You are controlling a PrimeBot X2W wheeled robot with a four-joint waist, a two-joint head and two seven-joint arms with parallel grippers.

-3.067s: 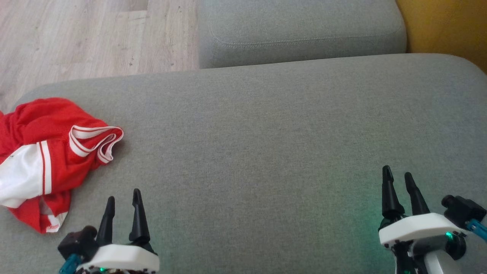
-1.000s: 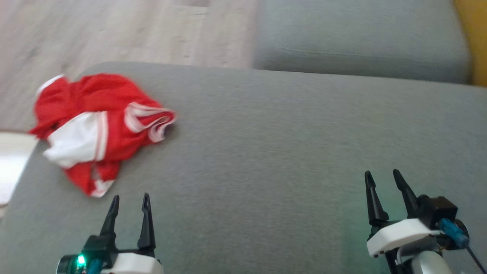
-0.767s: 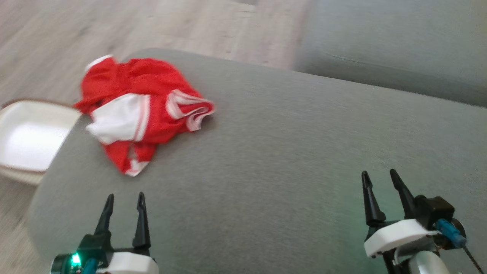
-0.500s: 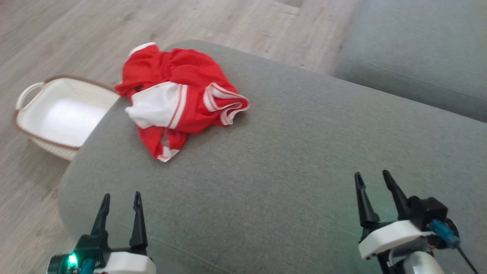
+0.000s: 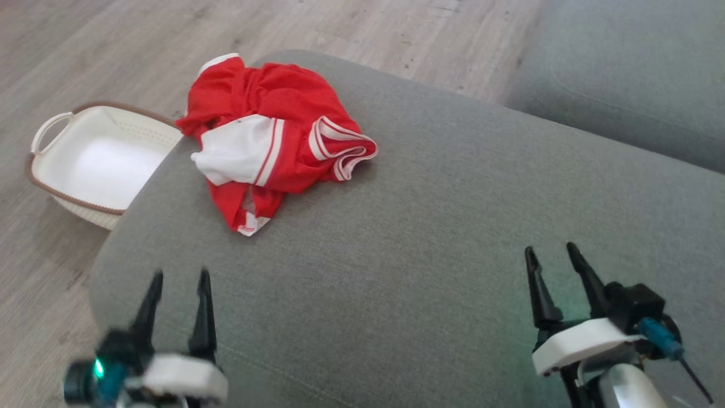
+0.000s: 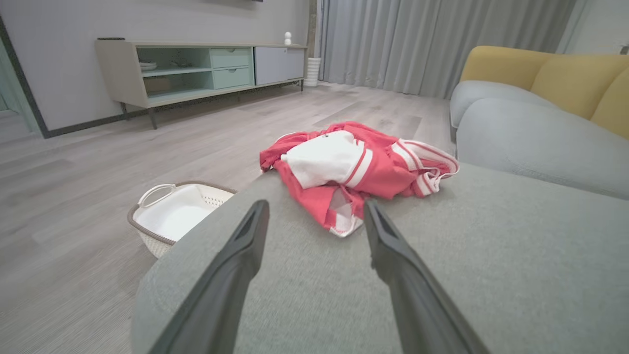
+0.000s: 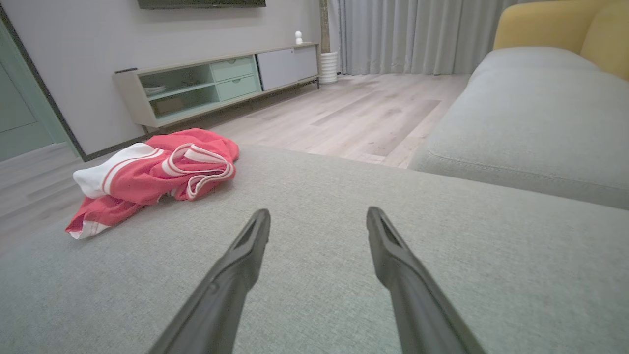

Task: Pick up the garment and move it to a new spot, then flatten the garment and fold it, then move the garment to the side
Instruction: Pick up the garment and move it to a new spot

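The garment (image 5: 272, 141) is red with white panels and striped trim, lying crumpled near the far left corner of the grey sofa cushion (image 5: 453, 226). It also lies ahead in the left wrist view (image 6: 354, 167) and at the left in the right wrist view (image 7: 152, 177). My left gripper (image 5: 180, 279) hovers open over the cushion's near left edge, well short of the garment, with nothing between its fingers. My right gripper (image 5: 550, 253) is open and empty at the lower right, far from the garment.
A white basket (image 5: 85, 164) with a brown rim stands on the wooden floor (image 5: 113, 45) just left of the cushion. A second grey cushion (image 5: 634, 79) lies beyond at the upper right. A low media cabinet (image 6: 196, 69) stands against the far wall.
The head camera has swung left, bringing the whole garment and the basket into view. Both grippers stay open, and the garment lies as before.
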